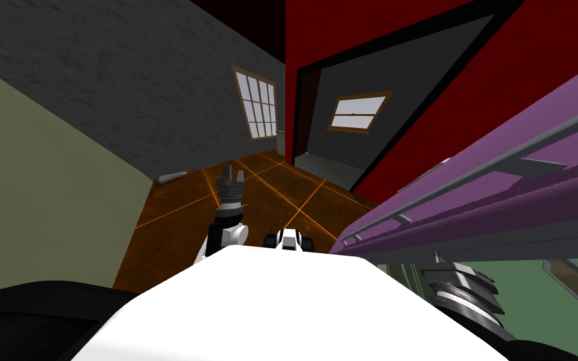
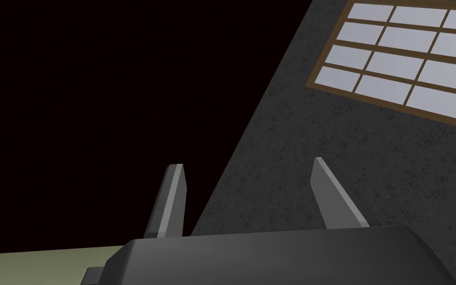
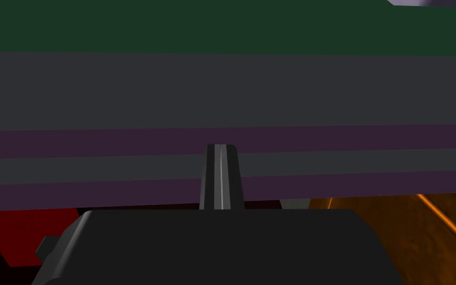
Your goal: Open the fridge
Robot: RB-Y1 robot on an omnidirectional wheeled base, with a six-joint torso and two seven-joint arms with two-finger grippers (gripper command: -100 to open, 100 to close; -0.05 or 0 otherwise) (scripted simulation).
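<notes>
White left arm (image 1: 222, 235) with dark joints; left gripper (image 2: 247, 163) a dark box (thin grey blades).

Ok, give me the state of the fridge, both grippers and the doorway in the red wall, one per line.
fridge: purple front with a grey rail handle; cannot tell whether its door is open or shut.
left gripper: open, empty.
right gripper: shut, empty, close in front of the fridge's purple and grey bands.
doorway: open.
</notes>
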